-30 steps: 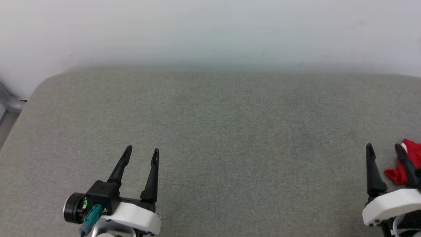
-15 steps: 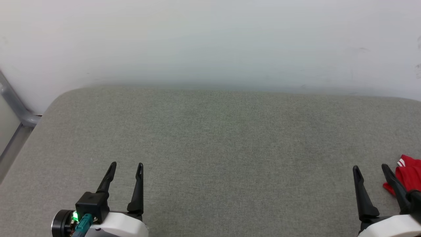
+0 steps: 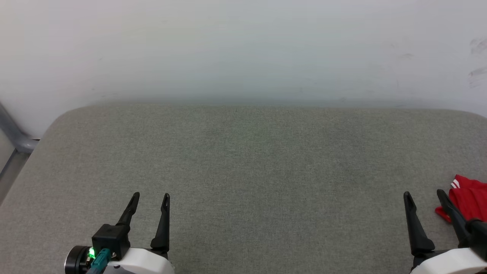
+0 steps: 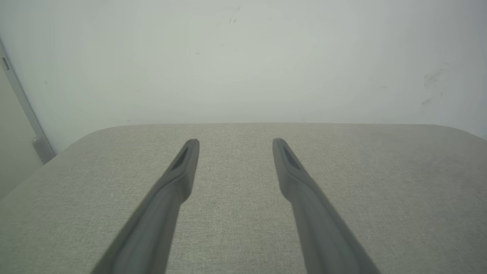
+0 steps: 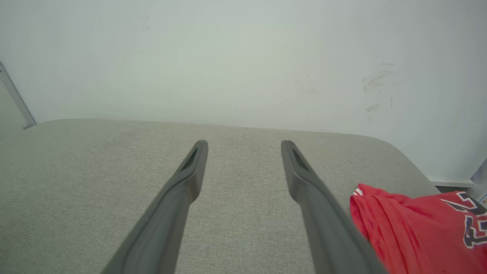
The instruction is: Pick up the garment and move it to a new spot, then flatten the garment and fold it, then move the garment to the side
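My left claw point(image 3: 151, 195) spread empty over grey bench point(image 3: 266, 160), right claw point(image 3: 423, 193) spread just beside red garment point(image 3: 470, 198), head view catches its striped trim point(image 3: 455, 184), right wrist view its dark lettering point(image 5: 473, 224).

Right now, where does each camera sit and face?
Head view: on the head, looking forward-down over the grey fabric surface; open left gripper, open right gripper below.
Left wrist view: along its fingers toward the white wall.
Right wrist view: same, its fingers.
Shared: head and right wrist show the crumpled red jersey T-shirt.

Red garment point(image 5: 411, 236) beside right pincer point(image 5: 244, 146)
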You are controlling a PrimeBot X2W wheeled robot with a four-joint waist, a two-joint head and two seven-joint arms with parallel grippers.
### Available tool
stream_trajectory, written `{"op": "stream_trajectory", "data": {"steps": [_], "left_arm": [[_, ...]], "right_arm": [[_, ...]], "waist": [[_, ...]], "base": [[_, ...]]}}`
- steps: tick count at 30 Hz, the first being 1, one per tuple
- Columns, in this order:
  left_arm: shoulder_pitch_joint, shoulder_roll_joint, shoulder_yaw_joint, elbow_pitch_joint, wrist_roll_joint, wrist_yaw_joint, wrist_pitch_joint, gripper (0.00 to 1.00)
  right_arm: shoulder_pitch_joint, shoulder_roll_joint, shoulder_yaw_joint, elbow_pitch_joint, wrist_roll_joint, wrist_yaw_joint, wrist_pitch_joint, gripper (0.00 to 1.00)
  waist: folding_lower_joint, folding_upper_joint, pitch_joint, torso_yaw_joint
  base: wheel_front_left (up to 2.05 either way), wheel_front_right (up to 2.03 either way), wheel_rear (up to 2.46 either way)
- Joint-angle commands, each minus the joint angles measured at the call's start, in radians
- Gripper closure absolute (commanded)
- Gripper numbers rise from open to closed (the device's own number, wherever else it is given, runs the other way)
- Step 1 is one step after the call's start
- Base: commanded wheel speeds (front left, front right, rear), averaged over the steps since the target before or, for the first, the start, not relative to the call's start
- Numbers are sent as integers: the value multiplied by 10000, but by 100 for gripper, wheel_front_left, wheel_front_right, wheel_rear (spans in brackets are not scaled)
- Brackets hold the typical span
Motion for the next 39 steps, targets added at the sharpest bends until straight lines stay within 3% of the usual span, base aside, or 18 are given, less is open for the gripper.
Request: {"op": "stream_trajectory", "data": {"steps": [1, 6, 7, 11, 39], "left_arm": [[-55, -47, 27, 46, -13, -3, -66, 0], [-35, -141, 161, 119, -76, 21, -66, 0], [2, -135, 131, 143, -48, -5, 9, 100], [167, -301, 93, 407, -213, -35, 70, 100], [-290, -968, 1371, 764, -4358, -914, 1246, 100]], "right_arm": [[-122, 18, 26, 2, -31, -8, -1, 0], [-225, 18, 122, -34, -113, -8, 74, 0], [-69, 0, 118, 32, -79, 0, 81, 100], [58, 8, 134, 405, 91, 0, 96, 100], [-976, -39, 161, 2018, 5172, -1, 21, 100]], "waist": [[0, 0, 9, -13], [0, 0, 3, -101], [0, 0, 7, -98], [1, 0, 13, -105], [1, 0, 135, -178]], "base": [[0, 0, 0], [0, 0, 0], [0, 0, 0], [0, 0, 0], [0, 0, 0]]}}
